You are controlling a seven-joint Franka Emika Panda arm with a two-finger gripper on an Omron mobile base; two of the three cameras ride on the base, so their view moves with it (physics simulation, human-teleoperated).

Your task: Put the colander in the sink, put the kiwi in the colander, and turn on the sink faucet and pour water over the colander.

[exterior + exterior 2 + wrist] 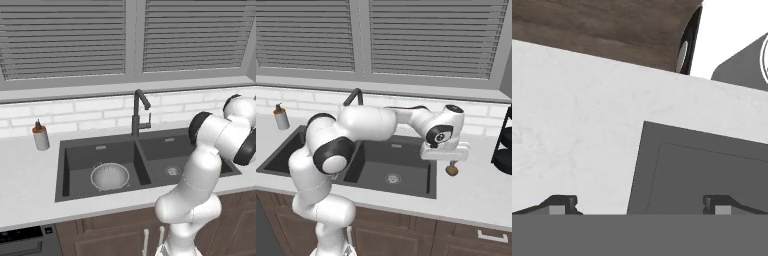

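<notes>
The white-grey perforated colander [110, 176] lies in the left basin of the dark double sink [80, 155]. Behind the divider rises the black gooseneck faucet [137, 112]; no blue water stream is in view. The brown kiwi [451, 170] rests on the white counter just right of the sink's rim [432, 187]. My gripper [451, 162] hangs directly over the kiwi, very close to it. In the hand view my gripper [642, 205] stands open, its finger tips [562, 202] wide apart over the counter and the sink's corner [702, 170]; the kiwi is hidden there.
A grey soap dispenser [41, 136] with a brown cap stands left of the sink. A black rack [503, 145] stands on the counter at the far right. The brick backsplash and window sill run behind the faucet.
</notes>
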